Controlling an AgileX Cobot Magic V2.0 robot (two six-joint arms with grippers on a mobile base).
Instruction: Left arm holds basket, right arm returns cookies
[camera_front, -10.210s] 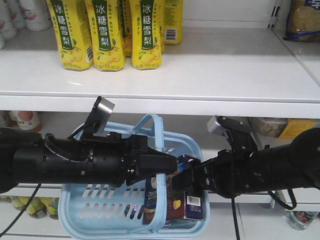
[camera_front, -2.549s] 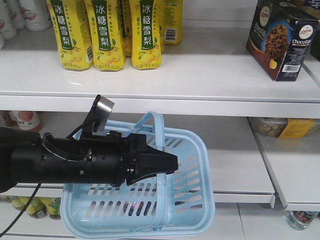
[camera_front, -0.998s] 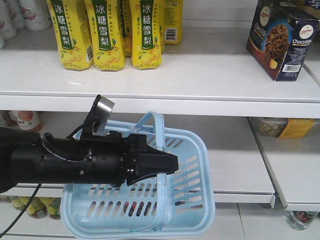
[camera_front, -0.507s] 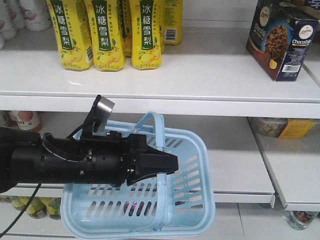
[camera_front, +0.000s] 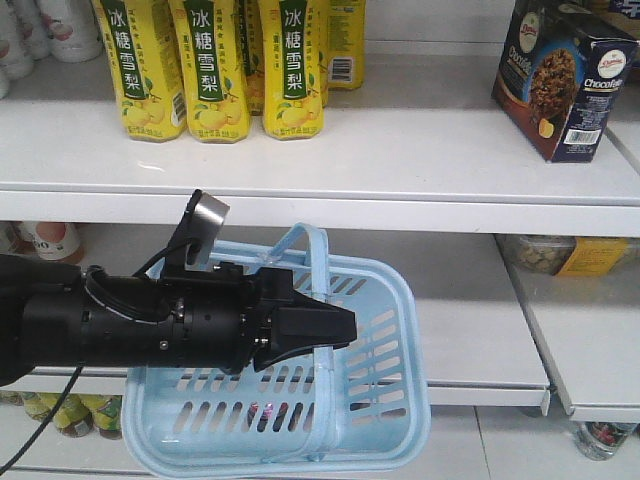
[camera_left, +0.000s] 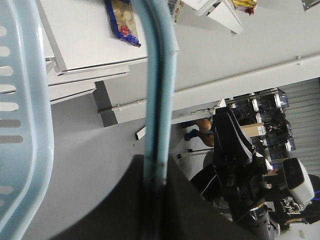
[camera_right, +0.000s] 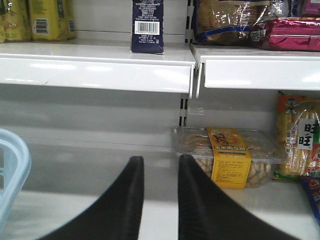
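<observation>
- Right wrist view: the right gripper (camera_right: 159, 200) is empty, its two dark fingers (camera_right: 127, 200) parted by a narrow gap, and backed off below the shelf edge.
- Front view: the left gripper (camera_front: 325, 326) is clamped on the hoop handle of the basket (camera_front: 385, 400); the left wrist view shows the handle (camera_left: 159, 90) running straight into the jaws.
- Change: ten seconds earlier the cookies stood inside the basket with the right gripper at them; now the cookies (camera_front: 560, 75) stand upright on the upper shelf (camera_front: 420, 150), at its right end, and the right arm is gone from the front view. Over the last seconds nothing else shifts.
- Meaning: the return appears complete; only the hold on the basket remains.
- Count: one basket, with nothing visible in it; one cookie box; five yellow drink cartons (camera_front: 215, 70) in view, well left of the box; one clear biscuit tub (camera_right: 225, 155) on the lower shelf.
</observation>
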